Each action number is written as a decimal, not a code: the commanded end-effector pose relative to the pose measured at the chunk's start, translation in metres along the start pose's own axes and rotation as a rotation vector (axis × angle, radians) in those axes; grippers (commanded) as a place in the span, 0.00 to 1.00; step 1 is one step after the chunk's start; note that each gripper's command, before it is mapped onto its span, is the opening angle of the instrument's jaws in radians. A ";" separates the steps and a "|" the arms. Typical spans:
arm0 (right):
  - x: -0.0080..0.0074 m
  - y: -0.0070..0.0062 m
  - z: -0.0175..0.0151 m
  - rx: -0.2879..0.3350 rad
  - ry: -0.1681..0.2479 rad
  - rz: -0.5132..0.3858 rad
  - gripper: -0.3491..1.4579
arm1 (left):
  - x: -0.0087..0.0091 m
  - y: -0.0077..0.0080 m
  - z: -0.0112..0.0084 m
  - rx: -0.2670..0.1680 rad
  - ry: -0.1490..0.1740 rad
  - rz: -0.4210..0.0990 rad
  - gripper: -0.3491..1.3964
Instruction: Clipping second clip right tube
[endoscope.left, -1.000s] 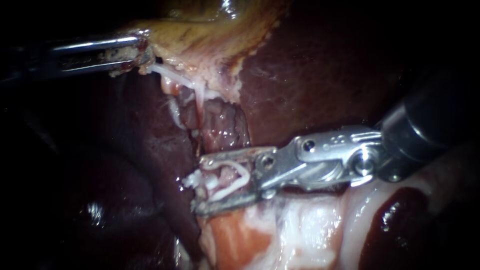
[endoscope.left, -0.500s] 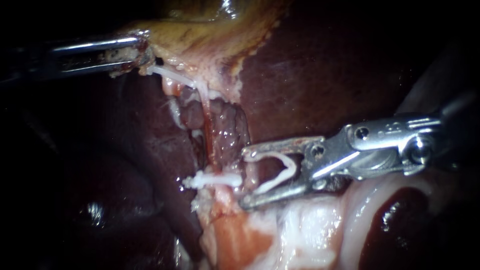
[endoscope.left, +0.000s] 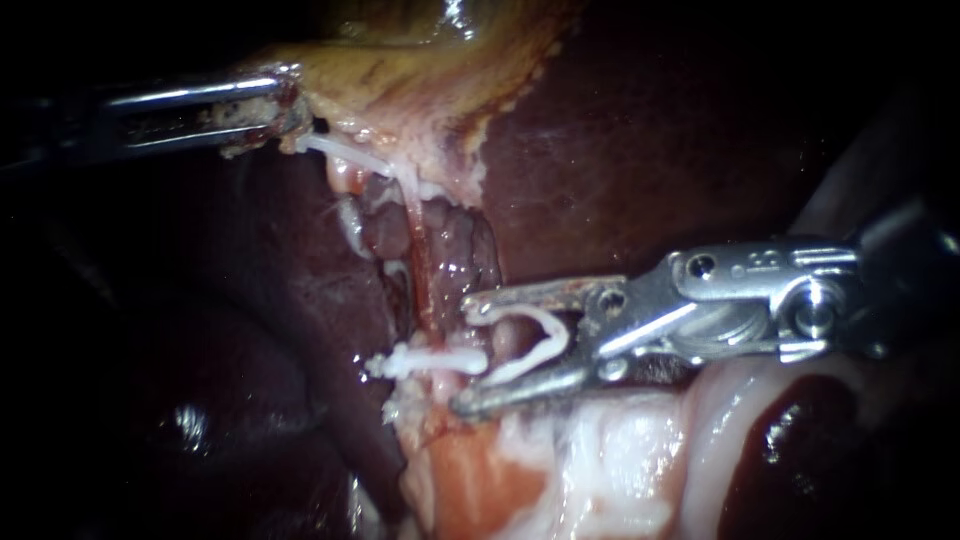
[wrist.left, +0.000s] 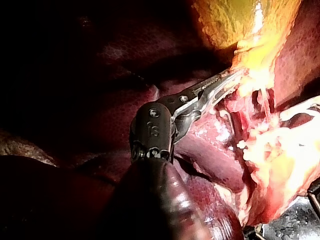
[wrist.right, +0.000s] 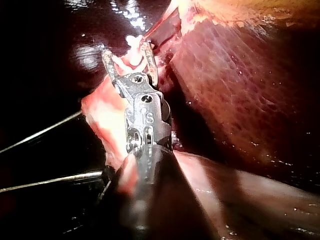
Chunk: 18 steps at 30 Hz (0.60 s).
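Reading this as pre-fire: your right instrument (endoscope.left: 465, 355) has its end effector spread, carrying an unclosed clip (endoscope.left: 540, 340) just beside the tube (endoscope.left: 415, 270), next to one closed clip (endoscope.left: 435, 360). Your left instrument (endoscope.left: 285, 105) grips the gallbladder (endoscope.left: 400, 70). Remaining, I'd say: seat it, squeeze, release.
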 end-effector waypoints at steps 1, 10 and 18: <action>-0.0002 0.0001 0.0004 -0.002 -0.001 0.004 0.47 | 0.0000 0.0000 0.0000 0.000 0.000 0.000 0.00; -0.0015 0.0016 0.0034 -0.018 -0.002 0.037 0.47 | -0.0001 0.0000 0.0000 0.000 0.000 0.001 0.00; -0.0023 0.0028 0.0056 -0.021 0.032 0.086 0.47 | -0.0001 0.0001 0.0002 -0.002 0.000 0.001 0.00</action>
